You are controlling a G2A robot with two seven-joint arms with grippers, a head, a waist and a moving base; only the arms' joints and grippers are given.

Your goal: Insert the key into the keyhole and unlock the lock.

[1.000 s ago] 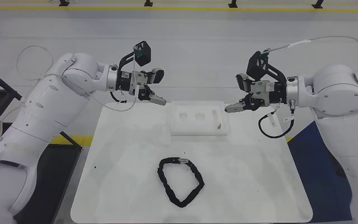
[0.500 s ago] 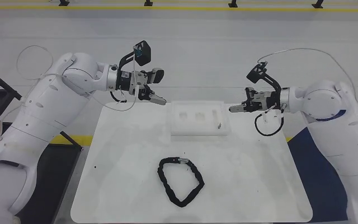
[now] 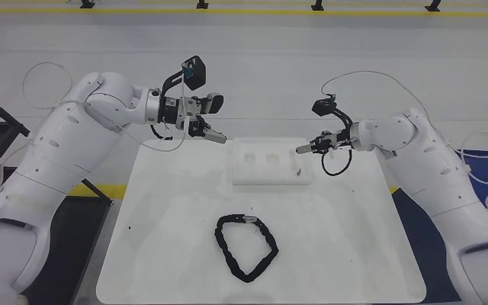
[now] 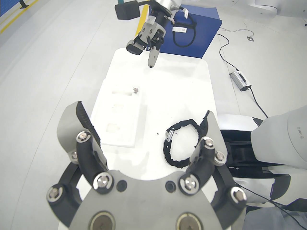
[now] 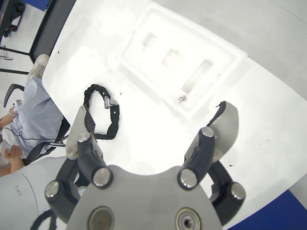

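Note:
A small metal key (image 3: pixel 300 171) lies in the right end of a white foam tray (image 3: pixel 244 177) at the back of the table. The same key (image 5: pixel 182 99) sits well away from my right gripper (image 5: pixel 153 108), which is open and empty. In the top view that right gripper (image 3: pixel 303 149) hovers at the tray's right edge. A black chain lock (image 3: pixel 245 245) forms a loop at the table's centre, its silver lock cylinder (image 3: pixel 244 219) at the far side. My left gripper (image 3: pixel 210 133) hangs open and empty above the table's back left edge, left of the tray.
The white tabletop (image 3: pixel 343 244) has free room on both sides of the chain. The tray has several shallow recesses (image 5: pixel 172 58). A blue panel (image 4: pixel 191 37) stands beyond the table's right side, with cables on the floor.
My right arm has swung left and lowered, bringing its gripper from beyond the table's edge towards the tray's right end. The left arm, key and chain have stayed put.

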